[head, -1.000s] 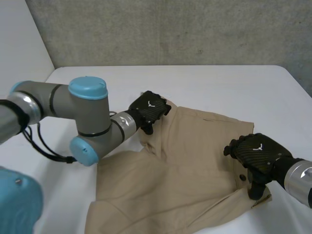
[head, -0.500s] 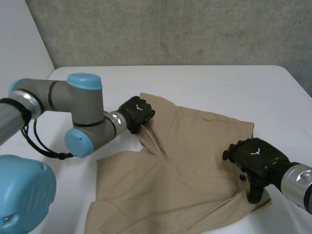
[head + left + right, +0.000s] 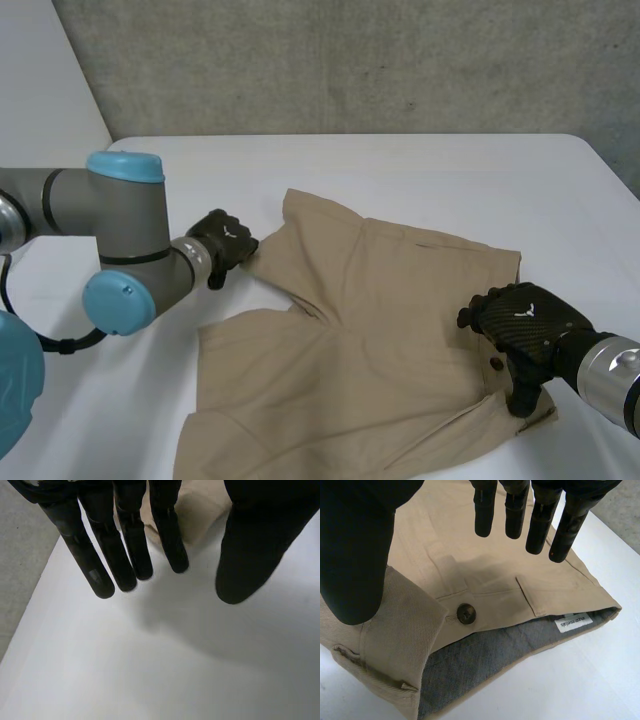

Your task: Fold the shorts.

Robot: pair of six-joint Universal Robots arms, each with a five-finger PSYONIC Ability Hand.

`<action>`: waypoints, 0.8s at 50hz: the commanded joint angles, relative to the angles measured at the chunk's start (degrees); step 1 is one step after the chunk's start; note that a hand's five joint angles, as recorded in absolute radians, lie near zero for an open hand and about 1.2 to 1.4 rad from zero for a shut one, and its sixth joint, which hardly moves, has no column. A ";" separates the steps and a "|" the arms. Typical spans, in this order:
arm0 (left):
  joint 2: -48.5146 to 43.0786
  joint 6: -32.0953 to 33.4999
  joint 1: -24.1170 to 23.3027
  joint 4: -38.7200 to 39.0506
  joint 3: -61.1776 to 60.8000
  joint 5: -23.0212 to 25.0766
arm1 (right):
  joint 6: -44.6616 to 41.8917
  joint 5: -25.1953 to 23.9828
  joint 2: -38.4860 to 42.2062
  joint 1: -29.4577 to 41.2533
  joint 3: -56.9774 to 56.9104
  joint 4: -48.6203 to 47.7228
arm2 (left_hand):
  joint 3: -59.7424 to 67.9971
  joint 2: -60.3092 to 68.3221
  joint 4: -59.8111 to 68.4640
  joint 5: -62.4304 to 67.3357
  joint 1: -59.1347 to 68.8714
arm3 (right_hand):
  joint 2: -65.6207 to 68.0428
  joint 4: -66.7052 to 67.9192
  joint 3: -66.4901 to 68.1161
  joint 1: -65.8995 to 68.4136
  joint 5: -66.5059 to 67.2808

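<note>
Roughly flat, shorts (image 3: 370, 330) lie beside left hand (image 3: 225, 243), apparently under right hand (image 3: 520, 318).

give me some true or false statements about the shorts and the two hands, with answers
1. The shorts are beige and lie on a white table. True.
2. The left hand pinches a leg of the shorts. False: its fingers are straight, over bare table beside the shorts' edge.
3. A brown button sits on the waistband, close to the right hand. True.
4. The waistband's lining is red. False: it is grey.
5. The right hand is over bare table, away from the shorts. False: it is over the waistband end of the shorts.
</note>
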 commanded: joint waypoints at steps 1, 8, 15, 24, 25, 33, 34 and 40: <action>2.90 1.54 -1.25 0.54 -2.26 -0.66 | 0.06 0.00 0.00 0.00 0.00 -0.02 | -5.92 -5.85 -6.23 -6.61 -5.45 | -0.59 -0.07 0.03 1.65 0.13; 7.12 -1.53 -3.71 0.62 -4.55 -0.75 | 0.06 0.00 0.00 0.17 0.35 -0.37 | -9.12 -9.06 -9.43 -9.82 -8.65 | -0.42 0.10 0.20 1.82 0.29; 12.57 -10.67 -3.71 4.31 -8.50 -0.14 | 0.06 0.00 0.00 0.35 0.52 -0.89 | -13.16 -13.09 -13.47 -13.85 -12.69 | -0.25 0.27 0.37 1.99 0.46; 10.47 -13.14 -3.80 10.55 -7.98 1.44 | 0.06 0.09 0.00 0.52 0.87 -0.89 | -16.52 -16.45 -16.83 -17.22 -16.05 | -0.25 0.27 0.37 1.99 0.46; 9.07 -13.14 -3.80 11.25 -7.28 2.67 | 0.06 0.09 0.00 0.52 0.88 -0.89 | -18.03 -17.96 -18.33 -18.72 -17.56 | -0.25 0.27 0.37 1.99 0.46; 0.90 -13.14 -4.06 12.14 0.01 6.28 | 0.06 0.09 0.00 0.52 1.05 -1.25 | -18.21 -18.14 -18.52 -18.90 -17.74 | -0.25 0.27 0.37 1.99 0.46; 0.28 -13.05 -4.06 12.14 0.54 6.28 | 0.06 0.09 0.00 0.52 1.05 -1.25 | -18.04 -17.98 -18.35 -18.74 -17.57 | -0.25 0.27 0.37 1.99 0.46; -3.50 -13.05 -4.06 12.14 3.70 6.46 | 0.06 0.18 0.26 0.52 1.05 -1.33 | -2.85 -2.78 -3.15 -3.54 -2.38 | -0.25 0.27 0.37 1.99 0.46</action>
